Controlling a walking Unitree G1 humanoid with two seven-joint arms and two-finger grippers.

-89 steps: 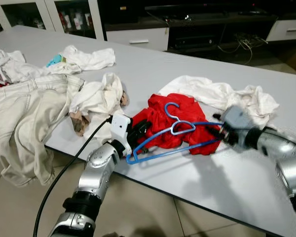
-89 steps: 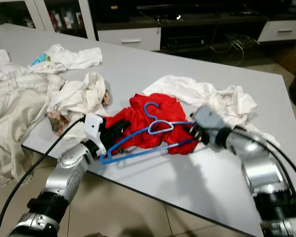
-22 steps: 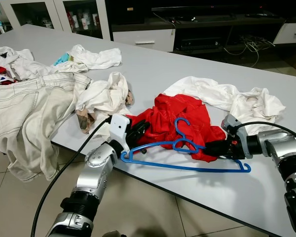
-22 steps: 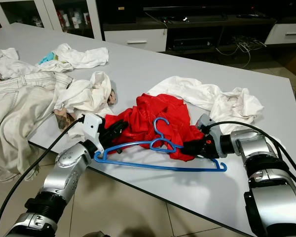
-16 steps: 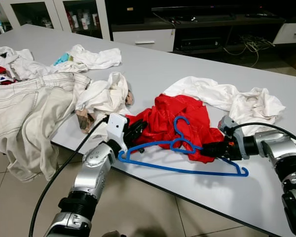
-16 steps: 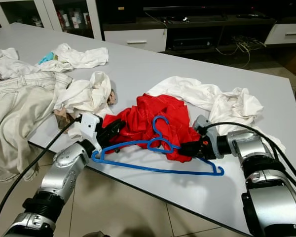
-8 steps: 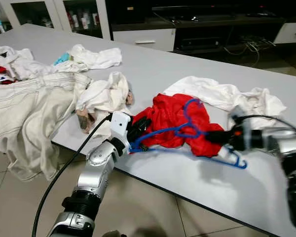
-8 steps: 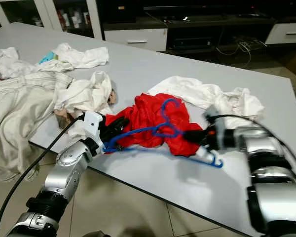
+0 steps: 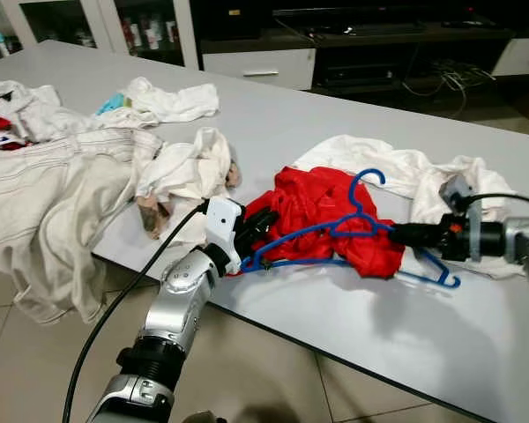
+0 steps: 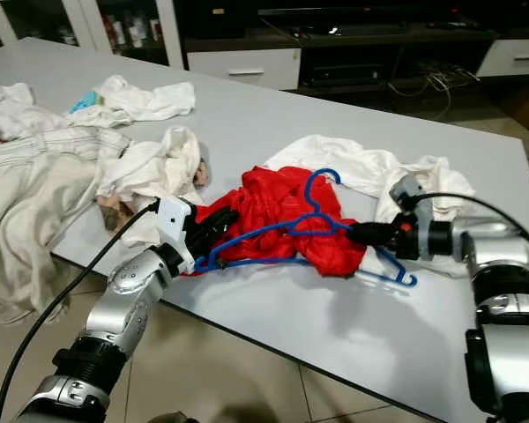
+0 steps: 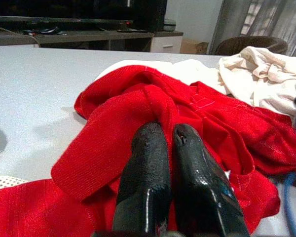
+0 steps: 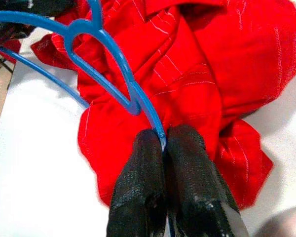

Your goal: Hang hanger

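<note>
At the near edge of the table (image 9: 273, 123), centre-right, you've got the blue hanger (image 9: 353, 227) lying across the red garment (image 9: 322, 207), hook up toward the far side, w/ both end effectors on the pair: right end effector (image 12: 164, 143) is clamped on the hanger's thin arm, left end effector (image 11: 164, 136) is pinched shut on a fold of red cloth. Main risk, imo: the right grip is a narrow pinch on a slick rod, so the hanger could twist or slide out if you pull sideways; the cloth could also bunch or drag off the table edge if the two arms pull apart unevenly. Head views give you the whole layout, incl. the white clothes (image 9: 423, 172) just behind. Right wrist view alone shows the rod actually seated between the fingers; left wrist view confirms it's fabric, not hanger, in that pinch.
</note>
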